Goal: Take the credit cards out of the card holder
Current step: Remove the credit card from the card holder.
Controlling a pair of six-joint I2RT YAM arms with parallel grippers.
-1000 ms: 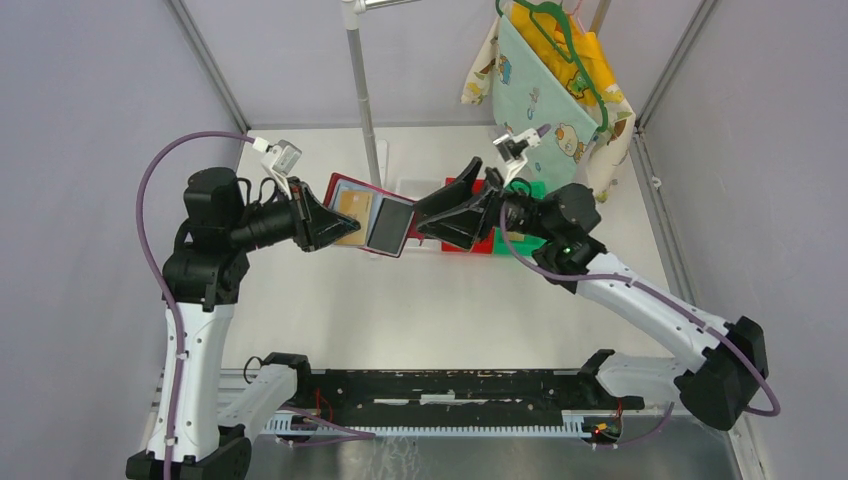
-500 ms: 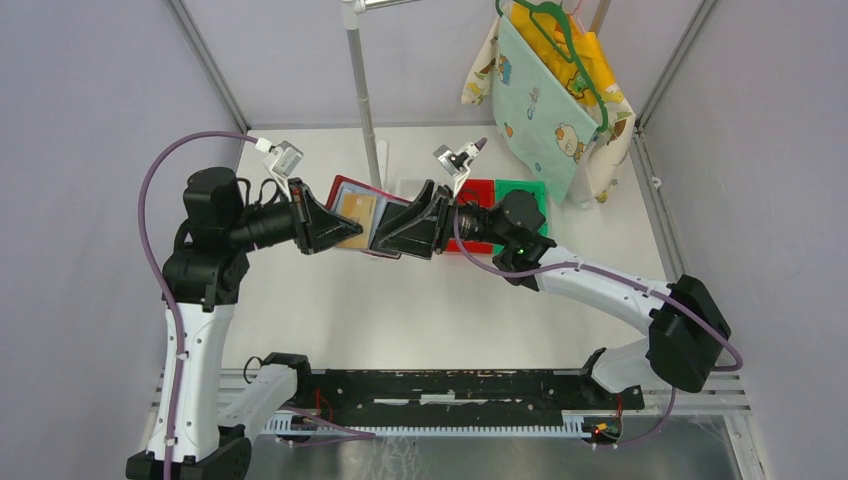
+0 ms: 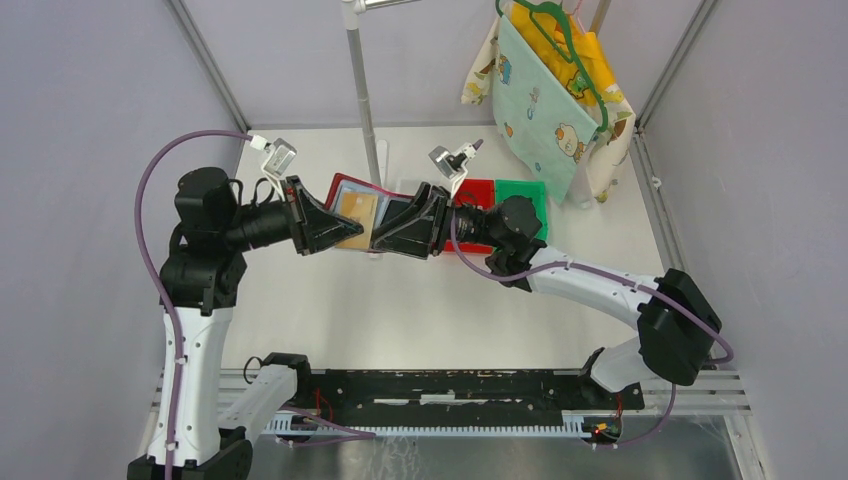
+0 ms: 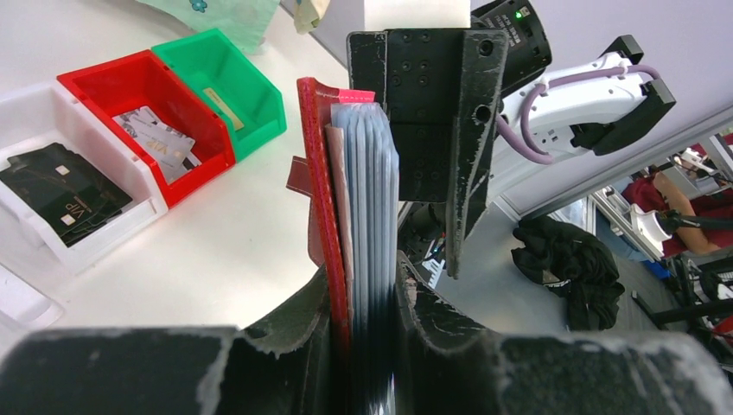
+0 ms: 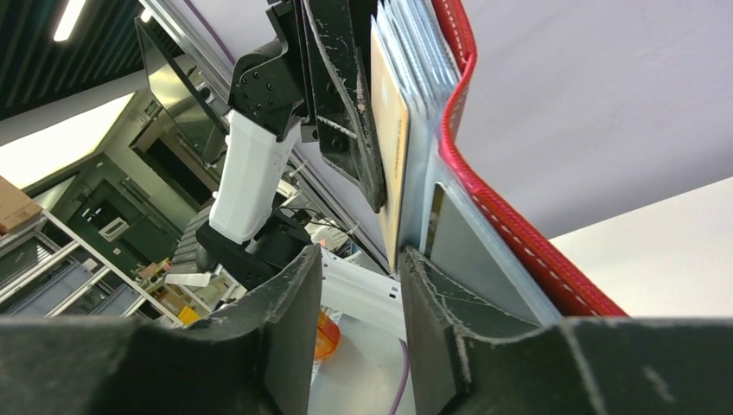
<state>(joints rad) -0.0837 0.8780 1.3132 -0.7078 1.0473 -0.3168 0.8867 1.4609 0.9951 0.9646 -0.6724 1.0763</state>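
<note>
At left, holder [image 3: 345, 186] pinched in left gripper [image 3: 354, 236], jaws narrow and shut on its left end, held up off table [image 3: 420, 300] between both arms. Open like a book, inner face up toward top camera, long axis across the table left to right, dipping a little at the right. Edge-on in left wrist view, red cover left of grey sleeves [image 4: 372, 190]. Tan card [image 3: 356, 207] tucked in the left half's sleeve, flat against it, free edge toward the right arm; its long axis hard to call from above. Further right, right gripper [image 5: 360, 277] at the holder's right half, jaws half wide with a clear gap, nothing clamped yet; card edge just at the jaw mouth, touching or not cannot tell. Judged step: lining up for the pull on a card, none in hand yet. Next, probably: nudge so only the card edge sits between the fingers, not the sleeve, close, then draw straight along the sleeve toward the right with left grip firm. Far right on table, white bin [image 4: 112, 235], red bin [image 3: 478, 190], green bin [image 3: 522, 190], a few cards lying in them.
</note>
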